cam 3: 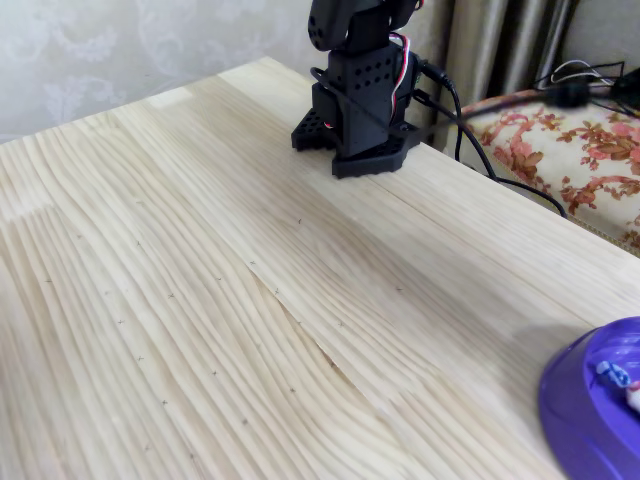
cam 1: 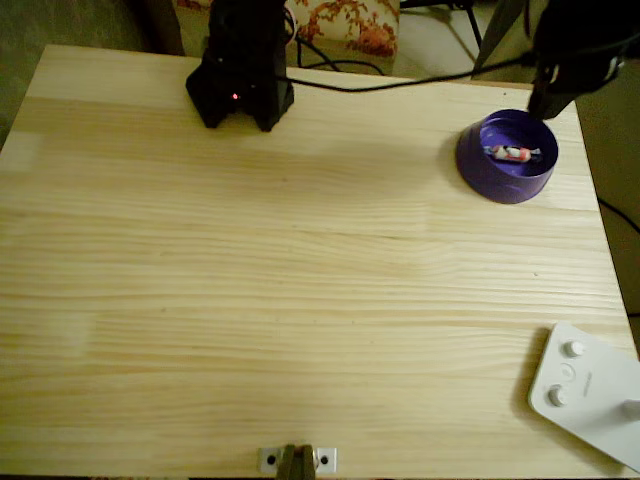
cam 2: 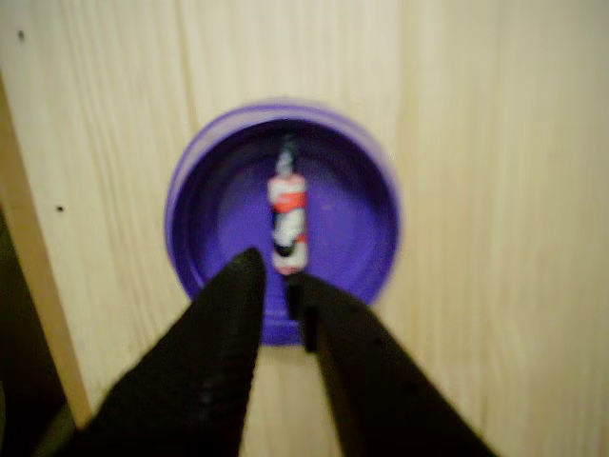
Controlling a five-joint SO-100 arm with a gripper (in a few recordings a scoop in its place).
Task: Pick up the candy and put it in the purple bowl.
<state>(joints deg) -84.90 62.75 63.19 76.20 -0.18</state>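
clearly the candy (cam 2: 287,217) lies inside the purple bowl (cam 2: 190,219), blurred in the wrist view; the gripper (cam 2: 276,286) hangs above the bowl's rim, fingers slightly apart, empty.

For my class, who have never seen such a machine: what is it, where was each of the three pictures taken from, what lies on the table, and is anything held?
It is a small black robot arm bolted to a wooden table. The overhead view looks straight down; the fixed view looks across the table from the side at the arm's base; the wrist view rides on the arm, so its pincer shows at the bottom. The pincer's two fingers stand slightly apart and hold nothing. Below it sits the purple bowl, with the candy lying inside. A white device with round knobs rests at the table's corner.
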